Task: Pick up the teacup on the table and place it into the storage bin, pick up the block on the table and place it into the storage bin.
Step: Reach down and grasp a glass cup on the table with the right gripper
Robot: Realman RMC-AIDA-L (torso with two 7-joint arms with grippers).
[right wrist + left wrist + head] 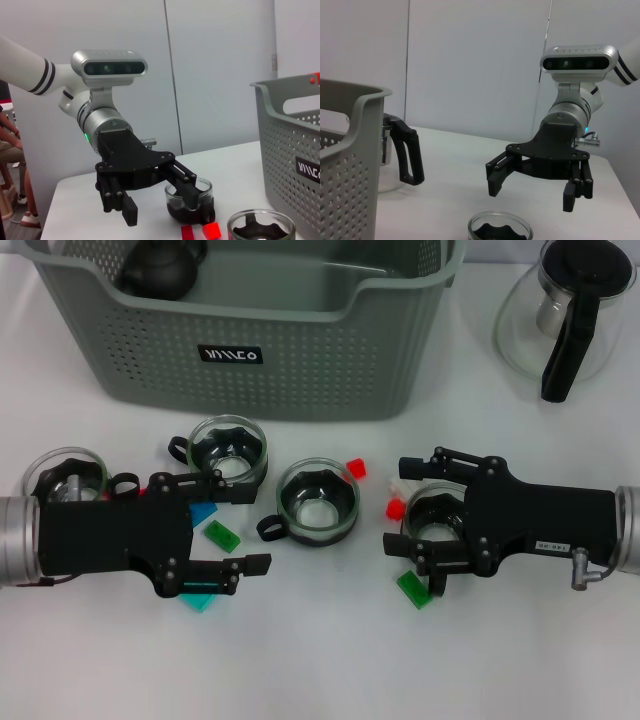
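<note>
While both arms hover low over the table, the storage bin (250,350) stands beyond them, well ahead of the left gripper (245,525), with a dark teapot (160,270) inside its far corner. A glass teapot (570,315) sits beyond the right gripper (415,505). The left gripper's jaws are spread wide with nothing between them; the right gripper's are likewise apart, in the air above a teacup (435,510) without visibly clamping it. Between the two grippers stands another teacup (318,502); one more (228,448) lies just ahead of the left fingertips. A red block (356,469) and a green block (221,536) lie nearby.
</note>
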